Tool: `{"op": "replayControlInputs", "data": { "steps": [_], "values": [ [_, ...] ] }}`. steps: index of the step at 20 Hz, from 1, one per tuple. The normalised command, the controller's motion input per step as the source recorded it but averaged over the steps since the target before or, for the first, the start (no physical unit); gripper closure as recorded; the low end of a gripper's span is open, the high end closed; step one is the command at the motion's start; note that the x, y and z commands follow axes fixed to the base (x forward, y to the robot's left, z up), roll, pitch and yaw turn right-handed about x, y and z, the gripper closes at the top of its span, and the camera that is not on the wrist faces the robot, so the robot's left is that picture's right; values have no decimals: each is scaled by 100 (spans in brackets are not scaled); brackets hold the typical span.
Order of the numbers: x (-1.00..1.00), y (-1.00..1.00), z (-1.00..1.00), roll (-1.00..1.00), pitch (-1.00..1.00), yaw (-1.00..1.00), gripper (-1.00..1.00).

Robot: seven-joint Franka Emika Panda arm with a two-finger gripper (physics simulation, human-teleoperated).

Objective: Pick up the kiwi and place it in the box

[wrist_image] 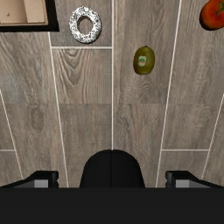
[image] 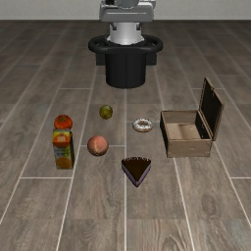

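Observation:
The kiwi [image: 105, 112], small and green-brown, lies on the wooden floor just in front of the black pedestal [image: 125, 61], toward the exterior view's left. In the wrist view the kiwi [wrist_image: 144, 60] sits well ahead of my gripper [wrist_image: 112, 181], a little to one side of its centre line. The gripper is high above the floor and open, its fingertips [wrist_image: 39, 180] spread wide with nothing between them. The brown box [image: 189, 129] stands at the exterior view's right with its lid raised; one corner of the box [wrist_image: 24, 12] appears in the wrist view.
A sprinkled donut [image: 143, 125] [wrist_image: 85, 24] lies between kiwi and box. A peach [image: 97, 145], a tomato [image: 64, 123] [wrist_image: 213, 15], a juice carton [image: 64, 151] and a chocolate cake slice [image: 135, 171] lie farther forward. The pedestal [wrist_image: 114, 171] lies below my hand.

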Motion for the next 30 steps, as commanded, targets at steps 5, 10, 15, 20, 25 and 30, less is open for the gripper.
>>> {"op": "replayControlInputs", "data": {
  "steps": [5,10,15,20,25,30],
  "values": [
    [0,-100,0,0,0,0,-100],
    [80,-20,0,0,0,0,-100],
    [80,-20,0,0,0,0,-100],
    [0,0,-100,0,0,0,-100],
    [0,0,-100,0,0,0,-100],
    [0,0,-100,0,0,0,-100]
  ]
}}
